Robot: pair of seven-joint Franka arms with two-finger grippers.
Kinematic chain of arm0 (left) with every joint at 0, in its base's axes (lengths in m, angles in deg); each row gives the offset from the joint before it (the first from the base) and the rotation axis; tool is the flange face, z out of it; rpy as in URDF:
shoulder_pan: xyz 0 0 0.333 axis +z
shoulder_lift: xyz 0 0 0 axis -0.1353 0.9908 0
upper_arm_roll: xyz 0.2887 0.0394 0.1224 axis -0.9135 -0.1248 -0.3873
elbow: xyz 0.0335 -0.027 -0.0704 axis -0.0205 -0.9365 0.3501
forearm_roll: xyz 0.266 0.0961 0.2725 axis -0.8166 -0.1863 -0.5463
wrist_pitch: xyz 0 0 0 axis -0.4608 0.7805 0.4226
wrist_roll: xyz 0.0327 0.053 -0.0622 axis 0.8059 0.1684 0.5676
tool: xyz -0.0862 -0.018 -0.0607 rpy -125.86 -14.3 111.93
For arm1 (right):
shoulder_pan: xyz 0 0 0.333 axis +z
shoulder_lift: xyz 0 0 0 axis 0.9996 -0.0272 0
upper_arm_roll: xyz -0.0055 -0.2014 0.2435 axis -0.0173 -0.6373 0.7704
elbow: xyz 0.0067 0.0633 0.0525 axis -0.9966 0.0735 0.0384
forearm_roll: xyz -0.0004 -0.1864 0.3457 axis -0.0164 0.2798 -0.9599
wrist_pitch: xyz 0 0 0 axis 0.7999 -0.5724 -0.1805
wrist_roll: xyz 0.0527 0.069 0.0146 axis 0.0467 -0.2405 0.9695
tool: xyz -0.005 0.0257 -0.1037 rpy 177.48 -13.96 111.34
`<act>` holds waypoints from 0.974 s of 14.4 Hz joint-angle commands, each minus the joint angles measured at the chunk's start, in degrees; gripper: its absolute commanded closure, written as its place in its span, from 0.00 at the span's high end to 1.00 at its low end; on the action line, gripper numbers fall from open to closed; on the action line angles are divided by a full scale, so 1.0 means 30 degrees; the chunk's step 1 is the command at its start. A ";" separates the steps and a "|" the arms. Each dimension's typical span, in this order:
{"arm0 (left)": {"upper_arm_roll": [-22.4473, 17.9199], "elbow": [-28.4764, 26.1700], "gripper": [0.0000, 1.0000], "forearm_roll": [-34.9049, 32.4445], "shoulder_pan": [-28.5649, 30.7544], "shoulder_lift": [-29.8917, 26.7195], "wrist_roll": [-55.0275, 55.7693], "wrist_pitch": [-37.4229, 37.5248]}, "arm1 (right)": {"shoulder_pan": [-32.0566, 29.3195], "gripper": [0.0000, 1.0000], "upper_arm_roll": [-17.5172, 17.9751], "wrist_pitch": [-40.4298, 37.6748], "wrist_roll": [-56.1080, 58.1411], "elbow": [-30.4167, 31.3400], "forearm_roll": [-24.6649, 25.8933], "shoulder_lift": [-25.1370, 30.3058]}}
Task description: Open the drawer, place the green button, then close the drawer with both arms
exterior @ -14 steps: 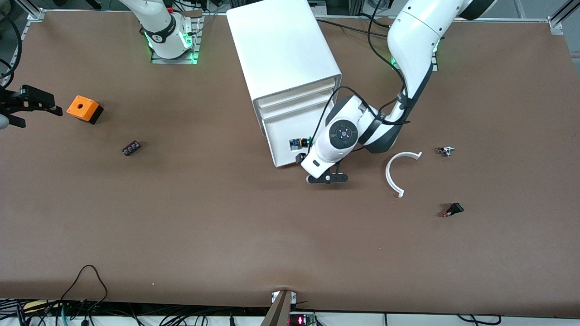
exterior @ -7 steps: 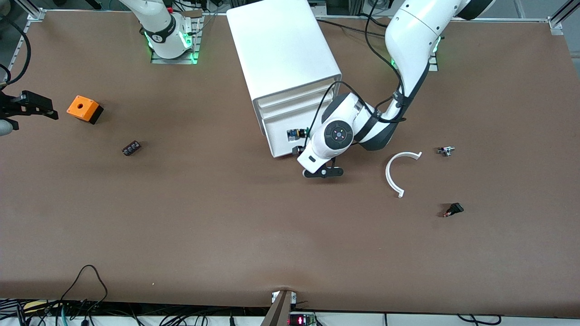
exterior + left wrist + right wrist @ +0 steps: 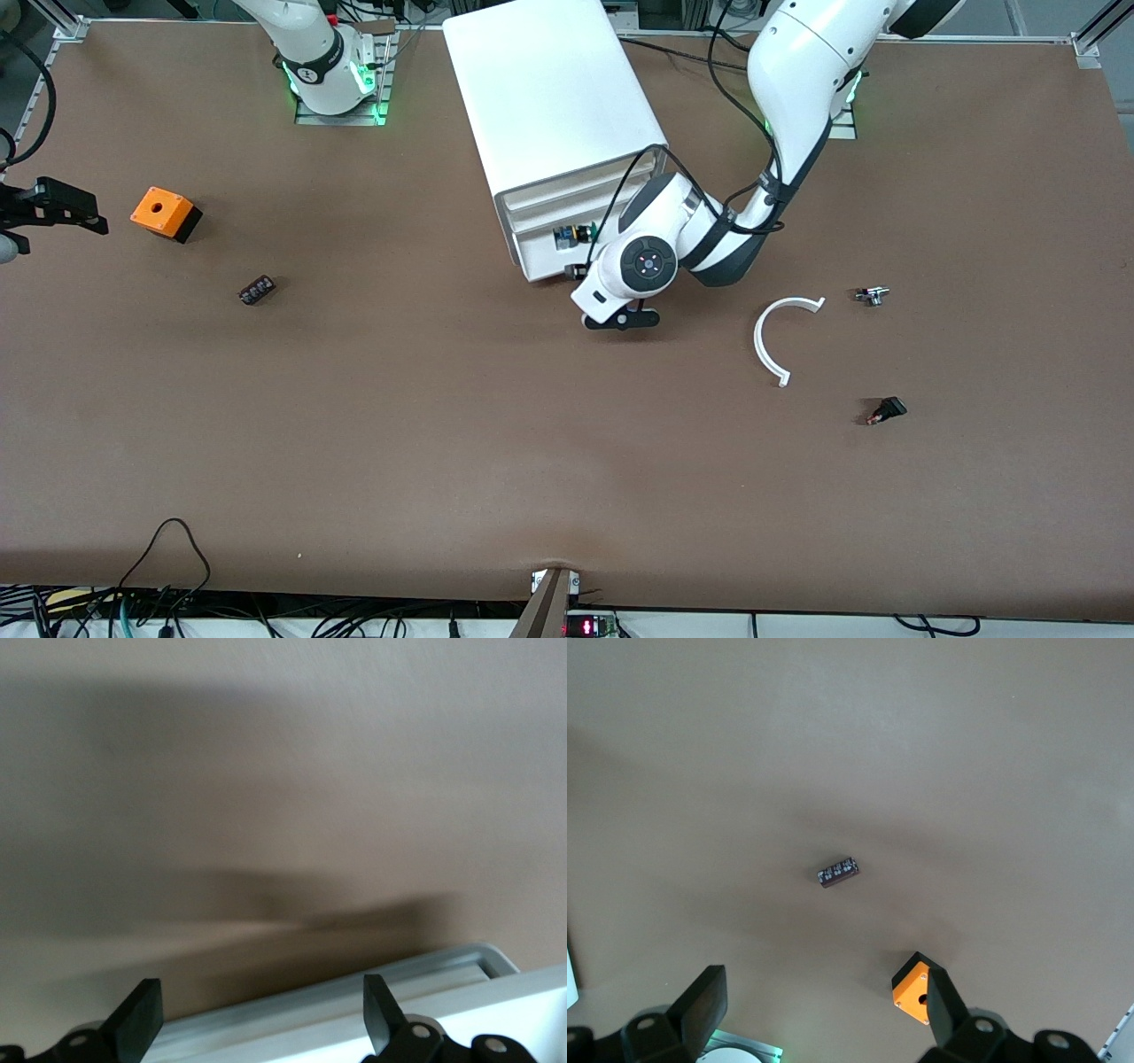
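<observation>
Wide brown tabletop [image 3: 443, 425]; metal frame rails at corners; cables along near edge [image 3: 177, 549]

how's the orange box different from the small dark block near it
The orange box is bright orange on a black base, with a round hole in its top; the small dark block is dark all over and ribbed. The orange box is clearly bigger and blockier, the dark block slim and low. The dark block lies nearer the front camera than the orange box. Both rest loose on the table toward the right arm's end, untouched by either hand.
</observation>
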 commanded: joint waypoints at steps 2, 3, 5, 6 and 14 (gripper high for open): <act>0.0183 -0.0121 1.00 0.1511 0.0000 -0.0250 -0.0033 0.1302 | -0.0234 1.00 -0.0096 0.0441 0.0018 0.0661 0.0013 0.0795; 0.0183 -0.0121 1.00 0.1688 -0.0030 -0.0221 -0.0033 0.1536 | -0.0322 1.00 -0.0124 0.0559 0.0134 0.1041 -0.0017 0.0915; 0.0183 -0.0121 1.00 0.1981 -0.0089 -0.0162 -0.0004 0.1976 | -0.0469 1.00 -0.0095 0.1783 0.0077 0.2443 -0.0017 0.1498; 0.0183 -0.0121 1.00 0.2215 -0.0176 -0.0133 -0.0004 0.2151 | -0.0469 1.00 -0.0066 0.2486 -0.0126 0.3089 -0.0046 0.1995; 0.0183 -0.0471 1.00 0.2860 -0.0762 0.0248 0.0025 0.2299 | -0.0206 1.00 0.0344 0.3258 -0.0507 0.4122 -0.0339 0.3026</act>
